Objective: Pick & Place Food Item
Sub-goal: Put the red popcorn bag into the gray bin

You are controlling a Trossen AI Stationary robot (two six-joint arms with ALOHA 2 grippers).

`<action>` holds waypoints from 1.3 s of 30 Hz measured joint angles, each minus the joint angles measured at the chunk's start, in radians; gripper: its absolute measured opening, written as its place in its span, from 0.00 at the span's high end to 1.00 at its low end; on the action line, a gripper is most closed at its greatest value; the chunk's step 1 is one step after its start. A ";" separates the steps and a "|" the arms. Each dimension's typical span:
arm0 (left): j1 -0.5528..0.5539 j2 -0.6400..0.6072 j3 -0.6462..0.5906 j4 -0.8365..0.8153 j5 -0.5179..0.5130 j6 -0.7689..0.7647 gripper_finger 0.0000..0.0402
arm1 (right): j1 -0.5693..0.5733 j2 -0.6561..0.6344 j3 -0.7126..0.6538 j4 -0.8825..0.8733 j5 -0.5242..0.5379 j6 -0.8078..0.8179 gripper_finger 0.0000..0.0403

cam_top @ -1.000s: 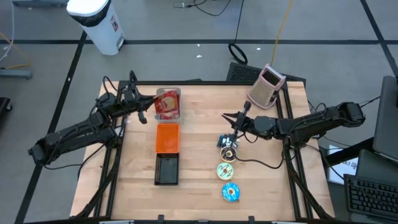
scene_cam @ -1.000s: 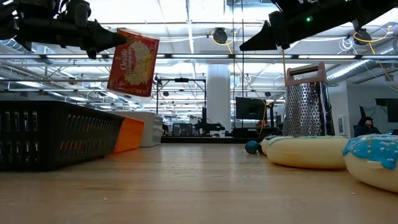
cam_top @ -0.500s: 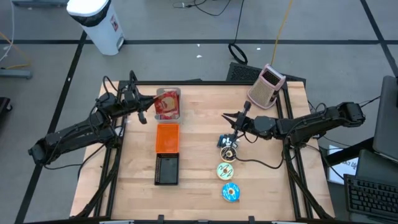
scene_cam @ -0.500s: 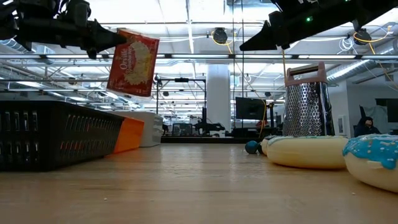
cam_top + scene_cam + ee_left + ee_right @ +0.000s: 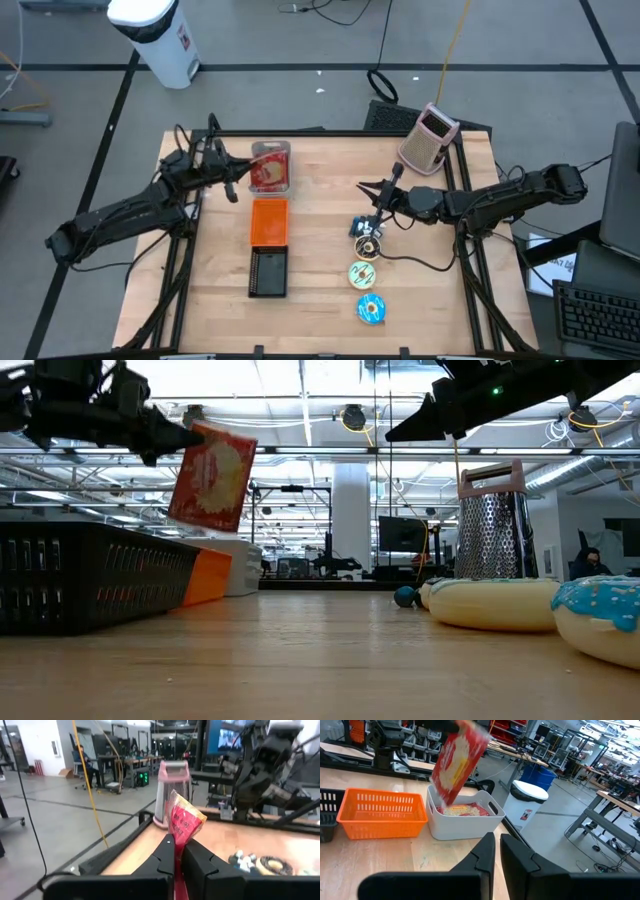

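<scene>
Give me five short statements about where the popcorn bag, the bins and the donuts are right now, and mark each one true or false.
1. The left tool holds the red popcorn bag in the air. True.
2. The bag hangs over the orange basket. False: it hangs over the white bin.
3. The white bin already has something in it. True: the right wrist view shows a packet lying inside.
4. The right tool holds a donut. False: it is shut on nothing, above the table.
5. The black basket sits between the orange basket and the white bin. False: the orange basket is the middle one.
</scene>
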 joint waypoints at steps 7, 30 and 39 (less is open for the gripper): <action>0.013 0.076 -0.162 0.326 -0.007 -0.024 0.97 | 0.000 0.000 0.000 0.000 0.000 0.005 0.96; 0.036 0.205 -0.211 0.359 -0.271 0.065 0.90 | -0.013 0.000 0.000 -0.005 0.000 0.025 0.96; 0.030 0.250 -0.210 0.358 -0.324 0.143 0.89 | -0.014 0.000 0.000 -0.005 0.000 0.023 0.96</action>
